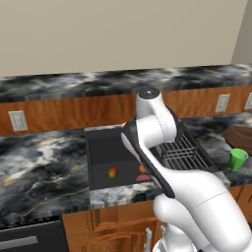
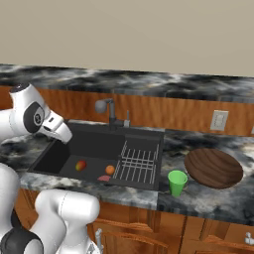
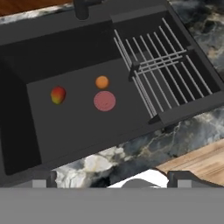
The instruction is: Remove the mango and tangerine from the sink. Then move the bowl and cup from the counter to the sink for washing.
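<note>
The sink [image 2: 59,158] holds mango [image 3: 58,95] and tangerine [image 3: 102,82] apart on its floor, awaiting removal, while bowl [image 2: 214,167] and cup [image 2: 177,182] wait on the counter [image 2: 218,203]; the gripper [image 3: 113,178] hangs wide and empty above.

Arm shell [image 1: 197,197]: glossy white, built of rounded, bulbous links with smooth, faintly seamed surfaces.
Link inlay [image 1: 147,162]: a long black strip with a soft sheen set along one white link.
Joint cap [image 1: 148,92]: dark round disc with a lighter centre closing the top of a white cylindrical joint.
Side joint [image 2: 33,117]: dark grey circular face with a small pale ring at its middle, ringed by white casing.
Finger tips [image 3: 43,178]: two small dark grey blocks, each apparently bearing a paler square patch; detail is too coarse to confirm.
</note>
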Controlling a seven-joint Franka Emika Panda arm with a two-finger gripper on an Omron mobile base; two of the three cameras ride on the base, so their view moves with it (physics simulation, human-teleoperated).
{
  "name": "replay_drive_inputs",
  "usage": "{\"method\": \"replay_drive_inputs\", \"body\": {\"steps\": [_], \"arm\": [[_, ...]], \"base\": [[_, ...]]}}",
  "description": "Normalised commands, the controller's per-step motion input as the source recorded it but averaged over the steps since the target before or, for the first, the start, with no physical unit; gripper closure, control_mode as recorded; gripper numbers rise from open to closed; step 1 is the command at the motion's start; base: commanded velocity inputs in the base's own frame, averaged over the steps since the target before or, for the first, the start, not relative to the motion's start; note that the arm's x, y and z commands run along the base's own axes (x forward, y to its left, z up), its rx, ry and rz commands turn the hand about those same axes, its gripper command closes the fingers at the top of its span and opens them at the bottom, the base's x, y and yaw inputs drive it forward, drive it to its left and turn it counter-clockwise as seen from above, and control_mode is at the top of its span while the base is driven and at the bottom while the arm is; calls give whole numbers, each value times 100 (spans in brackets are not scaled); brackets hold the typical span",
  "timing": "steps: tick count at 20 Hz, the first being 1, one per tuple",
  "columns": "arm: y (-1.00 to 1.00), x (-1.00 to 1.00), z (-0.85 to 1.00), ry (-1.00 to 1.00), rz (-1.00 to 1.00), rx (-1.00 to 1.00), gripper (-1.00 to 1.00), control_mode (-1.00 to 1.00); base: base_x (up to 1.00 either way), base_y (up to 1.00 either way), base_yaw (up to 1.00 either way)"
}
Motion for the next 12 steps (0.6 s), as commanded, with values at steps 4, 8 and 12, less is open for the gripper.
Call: {"method": "replay_drive_inputs", "body": {"steps": [4,8,12], "arm": [[5,14,-4,10,-3,0,-100,-100],[7,13,-11,1,-2,-3,-100,-100],[6,13,-15,0,-3,-3,-100,-100]], "base": [[0,0,0],[0,0,0],[0,0,0]]}}
